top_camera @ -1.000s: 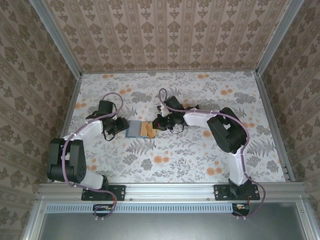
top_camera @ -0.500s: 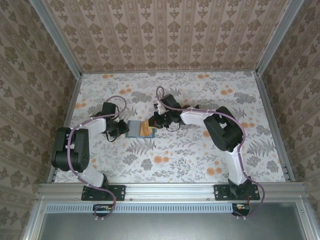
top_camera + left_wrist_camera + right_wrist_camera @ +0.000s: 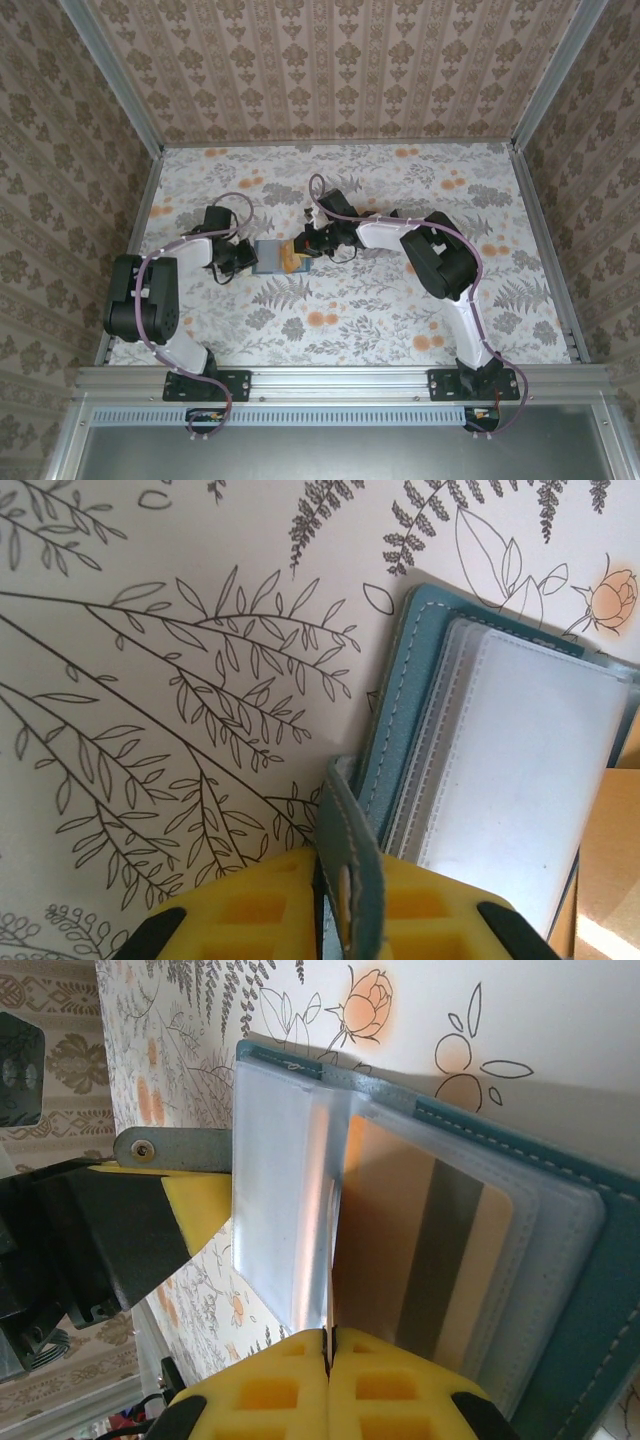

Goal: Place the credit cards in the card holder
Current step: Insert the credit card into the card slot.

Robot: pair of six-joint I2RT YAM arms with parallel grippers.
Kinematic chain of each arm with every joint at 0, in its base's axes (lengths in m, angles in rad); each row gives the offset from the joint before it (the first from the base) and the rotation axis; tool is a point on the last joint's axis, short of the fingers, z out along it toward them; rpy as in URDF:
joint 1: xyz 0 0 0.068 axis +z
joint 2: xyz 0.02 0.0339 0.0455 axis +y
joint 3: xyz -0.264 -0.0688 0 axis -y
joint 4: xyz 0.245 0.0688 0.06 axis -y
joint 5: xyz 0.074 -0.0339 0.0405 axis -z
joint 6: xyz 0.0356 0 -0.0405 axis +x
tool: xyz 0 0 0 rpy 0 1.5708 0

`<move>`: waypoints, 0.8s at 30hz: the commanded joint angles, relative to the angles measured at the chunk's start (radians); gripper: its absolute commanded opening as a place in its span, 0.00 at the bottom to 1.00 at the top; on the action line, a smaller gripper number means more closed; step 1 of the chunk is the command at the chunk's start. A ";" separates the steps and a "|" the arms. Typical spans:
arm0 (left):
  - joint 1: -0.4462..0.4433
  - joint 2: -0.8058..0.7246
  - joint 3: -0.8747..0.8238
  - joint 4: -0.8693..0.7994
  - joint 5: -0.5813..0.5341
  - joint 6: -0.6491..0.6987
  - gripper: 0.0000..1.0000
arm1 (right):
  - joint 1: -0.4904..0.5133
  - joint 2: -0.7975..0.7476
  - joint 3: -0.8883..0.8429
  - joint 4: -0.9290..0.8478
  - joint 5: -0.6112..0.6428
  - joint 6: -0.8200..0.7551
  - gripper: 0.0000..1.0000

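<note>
At the near edge an aluminium rail point(image 3: 340, 378) carries both arm bases. Mid-table the card holder point(image 3: 400, 710) lies open between the grippers. The left gripper point(image 3: 335, 905) is clamped on its teal strap point(image 3: 352, 880). The right gripper point(image 3: 328, 1360) is pinched together, seemingly on the edge of a tan credit card that stands up like a page. One tan credit card point(image 3: 400, 1230) with a dark stripe sits in the sleeve behind it, so the task looks partly done; how many remain I cannot tell. The table point(image 3: 400, 180) wears a floral print with orange blooms, and beyond it stand damask-papered walls point(image 3: 340, 70).
</note>
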 commanded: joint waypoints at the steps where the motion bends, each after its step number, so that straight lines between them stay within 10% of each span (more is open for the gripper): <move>1: -0.001 0.033 -0.023 0.010 0.031 0.003 0.13 | 0.004 -0.006 0.016 0.009 -0.031 0.007 0.06; 24: -0.009 0.056 -0.028 0.042 0.046 0.001 0.12 | -0.007 -0.079 0.018 -0.098 0.038 -0.066 0.05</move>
